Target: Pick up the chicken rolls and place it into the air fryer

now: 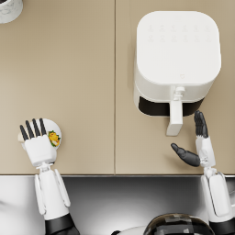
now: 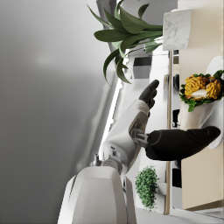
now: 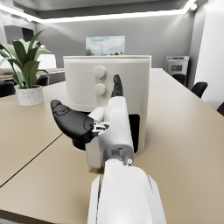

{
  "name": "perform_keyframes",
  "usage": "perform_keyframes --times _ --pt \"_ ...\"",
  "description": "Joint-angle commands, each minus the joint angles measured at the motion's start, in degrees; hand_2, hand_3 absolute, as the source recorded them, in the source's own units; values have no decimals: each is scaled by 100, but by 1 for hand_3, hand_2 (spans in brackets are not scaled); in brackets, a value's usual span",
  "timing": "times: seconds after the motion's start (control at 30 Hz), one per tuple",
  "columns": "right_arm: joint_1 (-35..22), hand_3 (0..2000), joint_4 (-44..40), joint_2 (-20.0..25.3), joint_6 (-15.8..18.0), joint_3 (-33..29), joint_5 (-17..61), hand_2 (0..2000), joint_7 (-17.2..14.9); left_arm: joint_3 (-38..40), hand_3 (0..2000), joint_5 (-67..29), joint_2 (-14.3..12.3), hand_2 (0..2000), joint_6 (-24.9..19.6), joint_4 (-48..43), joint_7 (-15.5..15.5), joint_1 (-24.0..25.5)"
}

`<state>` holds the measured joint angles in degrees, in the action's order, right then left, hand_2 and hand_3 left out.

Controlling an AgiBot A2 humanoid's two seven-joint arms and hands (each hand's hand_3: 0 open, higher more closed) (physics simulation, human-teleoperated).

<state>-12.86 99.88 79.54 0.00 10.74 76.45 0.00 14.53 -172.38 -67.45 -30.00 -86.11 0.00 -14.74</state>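
Lower left of the head view: left hand (image 1: 39, 143) spread open above the chicken roll (image 1: 54, 137), which rests on a small white plate, not yet gripped. Lower right: right hand (image 1: 198, 144) open, empty, beside the air fryer's drawer handle (image 1: 175, 117). Upper right: air fryer (image 1: 176, 59), drawer closed. Recommendation: close fingers squarely around the wrap before lifting.

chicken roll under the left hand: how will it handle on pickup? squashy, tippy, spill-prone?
The chicken roll looks like a soft wrap, so it probably gives under a firm squeeze. Its filling and leaves sit loose at the open end, so tilting likely sheds bits. It looks light for the left hand, and its rounded body may roll if nudged.
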Motion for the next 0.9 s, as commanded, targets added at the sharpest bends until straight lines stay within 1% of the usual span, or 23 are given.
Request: perform_keyframes --times 0.03,0.27,0.4,0.43,0.47,0.5,0.6,0.63,0.7,0.73,0.77,0.83,0.9 --pt "-116 0 37 57 0 -12 0 0 0 -103 0 -3 9 0 22 499 4 -164" --pt "-98 0 74 121 0 -44 0 0 0 -103 0 -10 8 0 475 1071 14 -373" --pt "-95 0 122 159 0 -56 -1 0 0 -174 0 -3 8 0 475 1401 -7 -501" --pt "-83 0 159 165 0 -64 -1 0 0 -233 327 -5 12 1361 499 1477 -22 -534" --pt "-81 0 208 173 0 -76 -1 0 0 -263 653 -3 17 2000 402 1475 -19 -554" --pt "-79 0 208 182 0 -83 -1 0 0 -318 980 -2 23 2000 287 1536 5 -592" --pt "-40 0 273 196 0 -123 -1 0 0 -417 1960 -6 59 2000 573 1616 34 -588" --pt "-59 0 295 212 0 -137 -1 0 0 -428 2000 -9 62 2000 792 1568 27 -587" --pt "-66 0 258 232 0 -149 -1 0 0 -347 2000 -7 43 2000 1590 1348 11 -604" --pt "-89 0 182 249 0 -131 -1 0 0 -292 2000 -7 30 2000 1913 1112 1 -595" --pt "-97 0 130 261 0 -89 -1 0 0 -265 2000 -7 25 2000 2144 803 -8 -571" --pt "-88 0 -46 276 0 -37 -1 0 0 -226 2000 -6 11 2000 2414 196 -18 -546" --pt "-78 0 -190 290 0 34 -1 0 0 -246 2000 -5 -1 2000 2556 -247 -23 -524"
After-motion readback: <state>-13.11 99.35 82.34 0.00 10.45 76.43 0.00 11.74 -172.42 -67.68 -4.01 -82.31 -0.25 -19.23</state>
